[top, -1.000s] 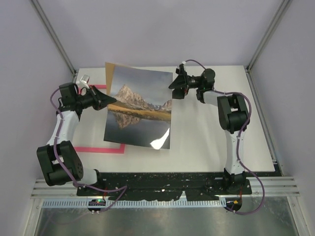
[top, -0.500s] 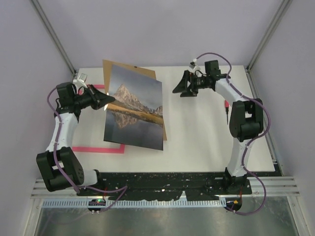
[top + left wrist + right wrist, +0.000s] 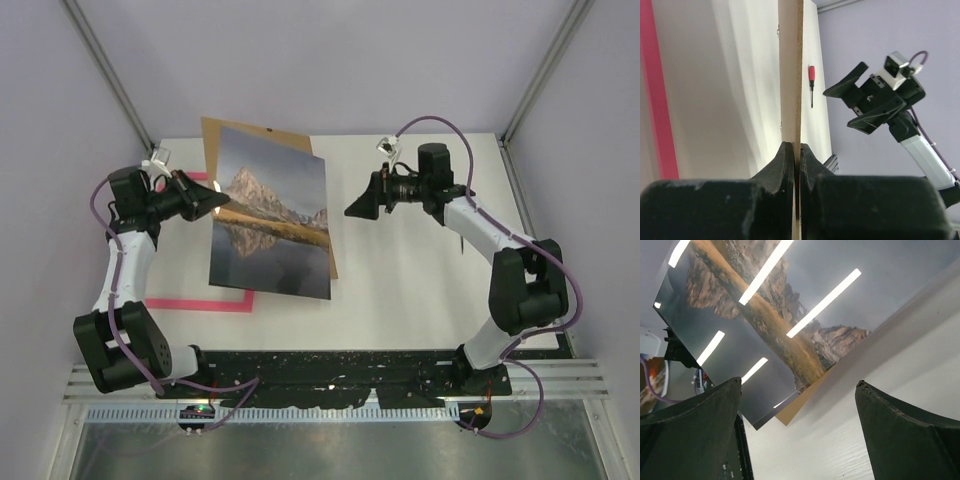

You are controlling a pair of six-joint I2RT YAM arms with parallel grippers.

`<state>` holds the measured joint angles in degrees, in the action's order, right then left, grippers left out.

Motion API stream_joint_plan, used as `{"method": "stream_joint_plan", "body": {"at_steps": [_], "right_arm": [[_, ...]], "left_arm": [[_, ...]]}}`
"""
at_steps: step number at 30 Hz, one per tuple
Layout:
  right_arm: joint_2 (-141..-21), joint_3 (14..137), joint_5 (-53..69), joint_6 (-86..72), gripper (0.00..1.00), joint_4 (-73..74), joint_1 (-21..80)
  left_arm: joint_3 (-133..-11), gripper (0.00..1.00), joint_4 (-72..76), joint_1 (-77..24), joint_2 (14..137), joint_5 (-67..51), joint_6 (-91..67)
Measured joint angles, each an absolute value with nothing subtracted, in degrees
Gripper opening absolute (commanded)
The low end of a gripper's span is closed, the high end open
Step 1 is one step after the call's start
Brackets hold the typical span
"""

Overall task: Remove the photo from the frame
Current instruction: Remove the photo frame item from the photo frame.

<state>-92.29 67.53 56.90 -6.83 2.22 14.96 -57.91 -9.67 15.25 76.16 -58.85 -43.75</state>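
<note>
The photo (image 3: 270, 215), a mountain mirrored in a lake, hangs tilted above the table with the brown backing board (image 3: 212, 135) behind it. My left gripper (image 3: 224, 200) is shut on their left edge; in the left wrist view the board's thin edge (image 3: 790, 90) runs straight between the closed jaws. The pink frame (image 3: 200, 303) lies flat on the table under them, and shows as a pink strip (image 3: 659, 100). My right gripper (image 3: 352, 209) is open, just right of the photo and apart from it. Its wrist view shows the photo (image 3: 765, 305) and board corner (image 3: 796, 410).
A red-handled screwdriver (image 3: 811, 82) lies on the white table (image 3: 400, 290) at the right, near my right arm. Metal posts and grey walls close in the back and both sides.
My right gripper has opened wide and drawn back from the photo's upper right corner. The photo and board have swung slightly left, held by my left gripper.
</note>
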Motion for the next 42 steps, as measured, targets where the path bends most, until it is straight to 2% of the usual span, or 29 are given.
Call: {"method": "stream_joint_plan", "body": {"at_steps": [13, 27, 33, 42], "right_arm": [[-99.9, 61.3, 73.1, -28.5, 0.81, -9.1, 14.3], [-103.0, 61.1, 76.9, -32.7, 0.69, -10.6, 17.8], [-103.1, 58.6, 79.0, -39.2, 0.59, -19.5, 18.1], [-105.3, 55.5, 81.1, -51.9, 0.49, -36.5, 18.8]], "left_arm": [[-56.8, 0.00, 6.5, 19.6, 77.9, -61.4, -57.0], [-56.8, 0.00, 14.9, 21.2, 77.9, -61.7, -65.0], [-56.8, 0.00, 18.5, 21.4, 77.9, -61.8, -68.1], [-56.8, 0.00, 20.8, 21.5, 77.9, -62.2, -70.1]]}}
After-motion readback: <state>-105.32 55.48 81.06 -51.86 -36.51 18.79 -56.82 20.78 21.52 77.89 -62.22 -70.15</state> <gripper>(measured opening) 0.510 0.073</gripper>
